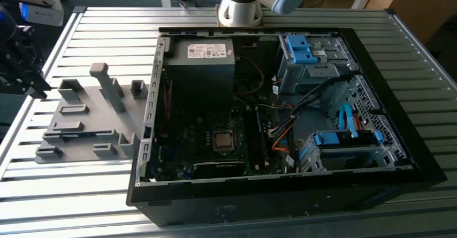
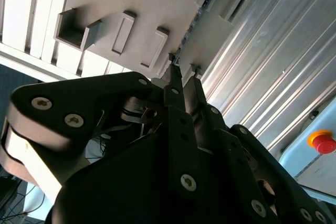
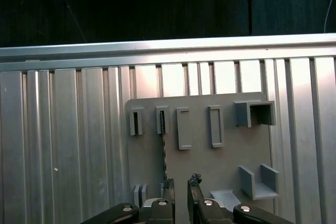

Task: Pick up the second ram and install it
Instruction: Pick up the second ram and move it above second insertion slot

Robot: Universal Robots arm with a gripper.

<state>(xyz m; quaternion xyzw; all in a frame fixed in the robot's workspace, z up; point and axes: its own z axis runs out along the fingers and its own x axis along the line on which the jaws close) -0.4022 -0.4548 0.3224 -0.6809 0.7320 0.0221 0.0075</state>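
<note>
Gripper (image 3: 181, 187), jaws narrowly parted and empty, hovers above the memory stick (image 3: 164, 153) standing in the grey holder (image 3: 226, 166); a misaligned finger (image 3: 169, 190) could crush its edge.

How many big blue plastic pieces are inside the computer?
2. One blue piece is at the far end of the computer case; the other is toward the exterior view's lower right. More may hide under the cables.
</note>
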